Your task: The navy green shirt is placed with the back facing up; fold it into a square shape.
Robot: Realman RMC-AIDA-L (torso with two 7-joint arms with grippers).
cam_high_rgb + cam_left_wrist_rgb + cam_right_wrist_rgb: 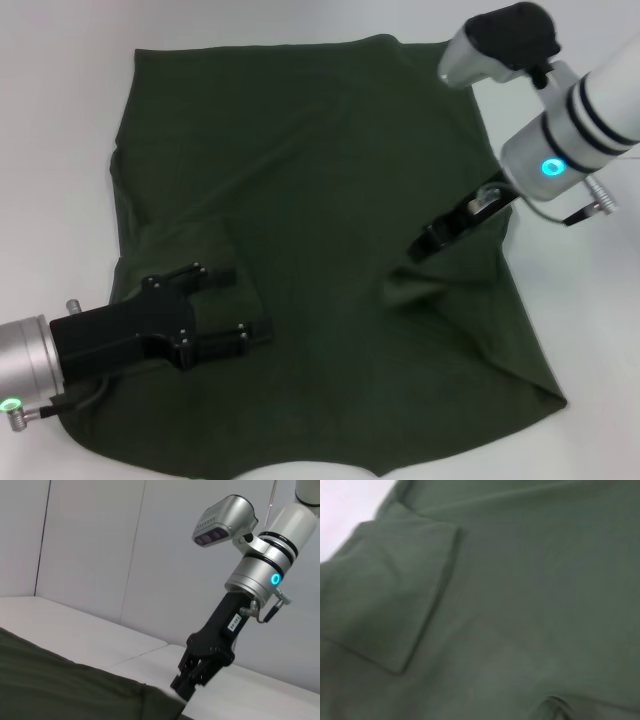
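Surface: a plain white table (60,120), bare on the far left and along the right side.
Room: pale panelled walls (100,545) stand behind the table in the left wrist view.
Navy green shirt (320,180): spread flat over most of the table, its far edge near the table's far side and its near edge running out of the head view.
Left sleeve (190,260): folded inward onto the shirt body; the right wrist view shows it as a flat flap with crisp edges.
Right side of shirt: a raised pucker of cloth sits just below the right gripper, and the right hem splays out toward the near right corner.
Left gripper (232,304): low over the near left of the shirt, beside the folded sleeve, fingers apart with nothing between them.
Right gripper (418,248): angled down onto the shirt's right part, tips together at the cloth; they pinch fabric.
Open room: white table strip on the left and the right.
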